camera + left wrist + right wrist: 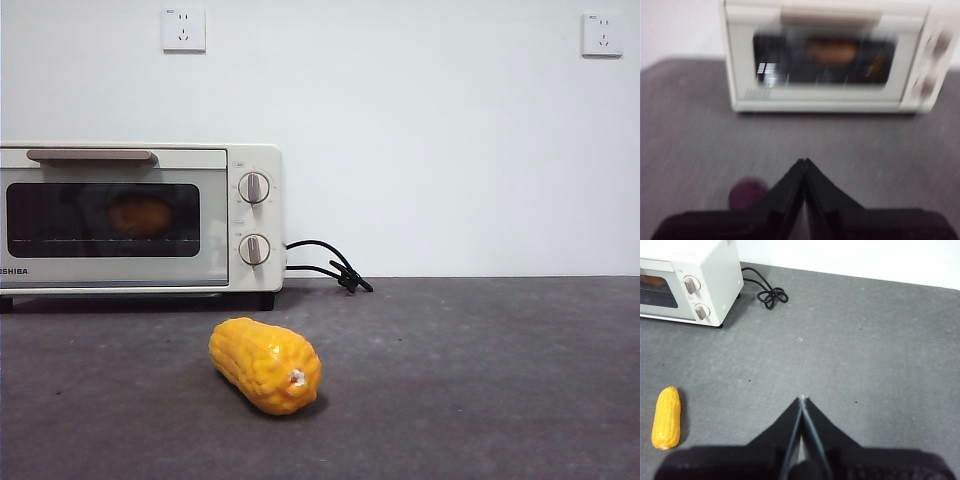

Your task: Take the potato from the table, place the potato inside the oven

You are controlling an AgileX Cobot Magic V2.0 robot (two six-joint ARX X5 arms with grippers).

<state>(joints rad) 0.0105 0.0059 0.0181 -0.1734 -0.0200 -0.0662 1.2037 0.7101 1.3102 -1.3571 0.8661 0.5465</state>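
The orange-brown potato [140, 215] lies inside the cream-white oven [230, 160], seen through its dark glass door, which is closed. The blurred left wrist view shows the potato [831, 51] behind the glass of the oven [740, 65] too. My left gripper [805, 162] is shut and holds nothing, some way in front of the oven door above the table [690, 130]. My right gripper [802, 400] is shut and empty over the bare grey table [865, 355], well to the right of the oven [715, 270]. Neither arm shows in the front view.
A bright yellow corn cob [265, 365] lies on the table in front of the oven, also in the right wrist view as the corn cob [666, 417]. The oven's black cord [330, 265] is coiled by the wall. A purple blur [746, 194] sits beside the left jaws.
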